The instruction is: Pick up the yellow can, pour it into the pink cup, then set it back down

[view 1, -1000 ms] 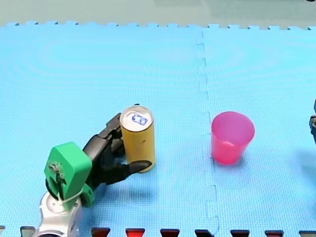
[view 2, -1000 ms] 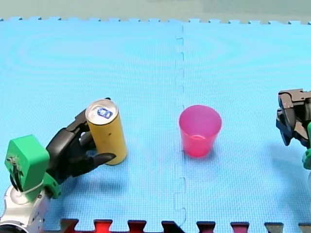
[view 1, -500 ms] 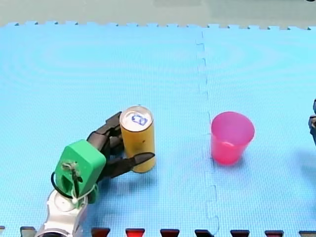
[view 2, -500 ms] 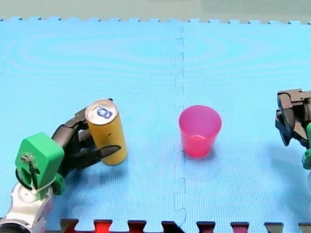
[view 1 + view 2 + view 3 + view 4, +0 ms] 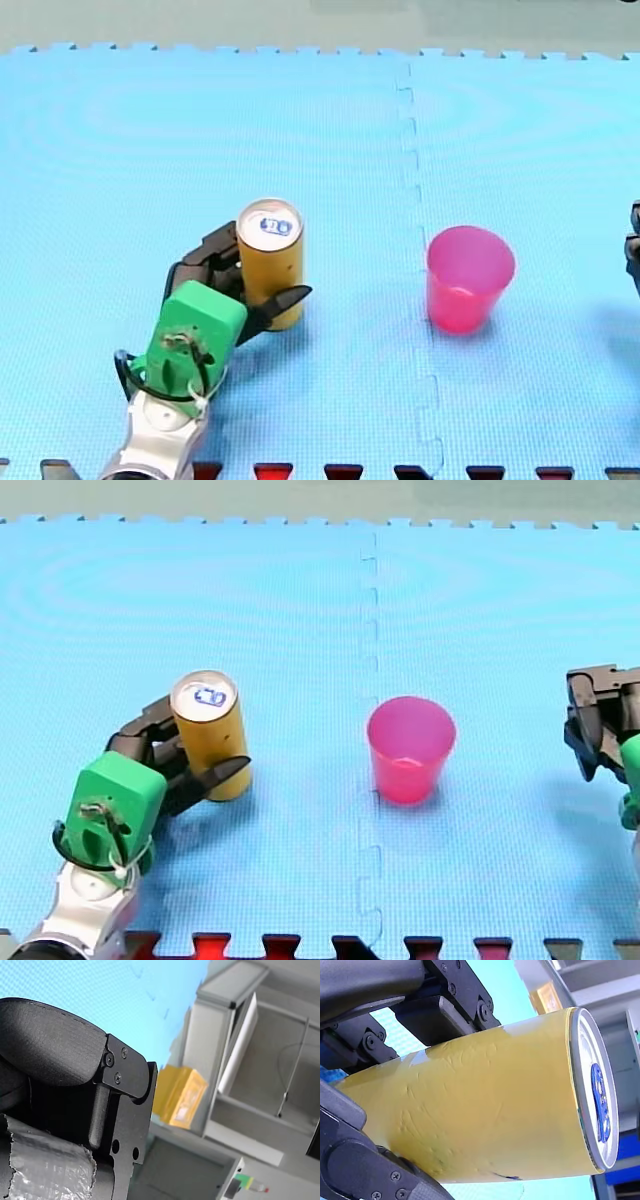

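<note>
1 yellow can (image 5: 212, 742) is upright at the near left of the blue foam mat (image 5: 300, 600), the left hand (image 5: 155, 760) with fingers (image 5: 225, 773) clamped around it. the pink cup (image 5: 410, 750) stands well apart to its right. the right hand (image 5: 600, 725) is at the mat's right edge.

The can (image 5: 270, 262), in the left hand (image 5: 218, 278), stands left of the cup (image 5: 470, 280).
</note>
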You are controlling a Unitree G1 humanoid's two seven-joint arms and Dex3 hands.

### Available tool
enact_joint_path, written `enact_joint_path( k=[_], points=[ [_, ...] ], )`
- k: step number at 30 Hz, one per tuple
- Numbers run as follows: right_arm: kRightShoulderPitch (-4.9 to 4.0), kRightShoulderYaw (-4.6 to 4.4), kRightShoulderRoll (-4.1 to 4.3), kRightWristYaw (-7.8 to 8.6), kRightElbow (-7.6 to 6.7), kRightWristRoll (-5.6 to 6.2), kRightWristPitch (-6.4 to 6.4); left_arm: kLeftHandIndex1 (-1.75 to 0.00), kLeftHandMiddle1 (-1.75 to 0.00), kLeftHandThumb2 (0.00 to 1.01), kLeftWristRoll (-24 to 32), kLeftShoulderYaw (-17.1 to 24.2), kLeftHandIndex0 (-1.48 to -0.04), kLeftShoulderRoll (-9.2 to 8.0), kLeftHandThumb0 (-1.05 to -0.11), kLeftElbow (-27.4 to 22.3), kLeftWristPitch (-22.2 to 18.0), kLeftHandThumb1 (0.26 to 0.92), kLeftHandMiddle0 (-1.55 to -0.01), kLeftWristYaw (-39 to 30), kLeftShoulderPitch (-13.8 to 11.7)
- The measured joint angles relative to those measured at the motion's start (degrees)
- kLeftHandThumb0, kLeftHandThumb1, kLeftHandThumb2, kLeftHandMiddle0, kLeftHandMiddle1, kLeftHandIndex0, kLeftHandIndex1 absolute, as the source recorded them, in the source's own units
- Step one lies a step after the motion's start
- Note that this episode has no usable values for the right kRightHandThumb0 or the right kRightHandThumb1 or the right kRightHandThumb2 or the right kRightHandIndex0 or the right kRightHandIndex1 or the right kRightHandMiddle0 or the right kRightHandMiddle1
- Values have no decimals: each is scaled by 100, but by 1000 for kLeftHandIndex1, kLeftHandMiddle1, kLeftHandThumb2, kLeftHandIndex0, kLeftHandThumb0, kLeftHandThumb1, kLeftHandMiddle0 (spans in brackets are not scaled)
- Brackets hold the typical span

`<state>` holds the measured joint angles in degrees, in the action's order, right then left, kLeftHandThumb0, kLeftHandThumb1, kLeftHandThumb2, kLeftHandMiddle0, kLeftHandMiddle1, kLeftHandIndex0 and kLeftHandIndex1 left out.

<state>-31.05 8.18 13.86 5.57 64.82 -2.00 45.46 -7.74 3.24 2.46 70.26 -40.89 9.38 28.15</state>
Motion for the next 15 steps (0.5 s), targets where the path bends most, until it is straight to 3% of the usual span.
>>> enact_joint_path(
  k=[10, 15],
  points=[
    [6, -68, -2, -119, -23, -61, 0, -16, -60, 1, 538, 253, -1215, -40, -359, 32, 323, 802, -1352, -755, 91],
    [9, -47, -44, -29, -43, 42, -83, -10, -45, 0, 788, 393, -1218, 8, -367, -119, 436, 801, -1356, -1002, 106]
  ],
)
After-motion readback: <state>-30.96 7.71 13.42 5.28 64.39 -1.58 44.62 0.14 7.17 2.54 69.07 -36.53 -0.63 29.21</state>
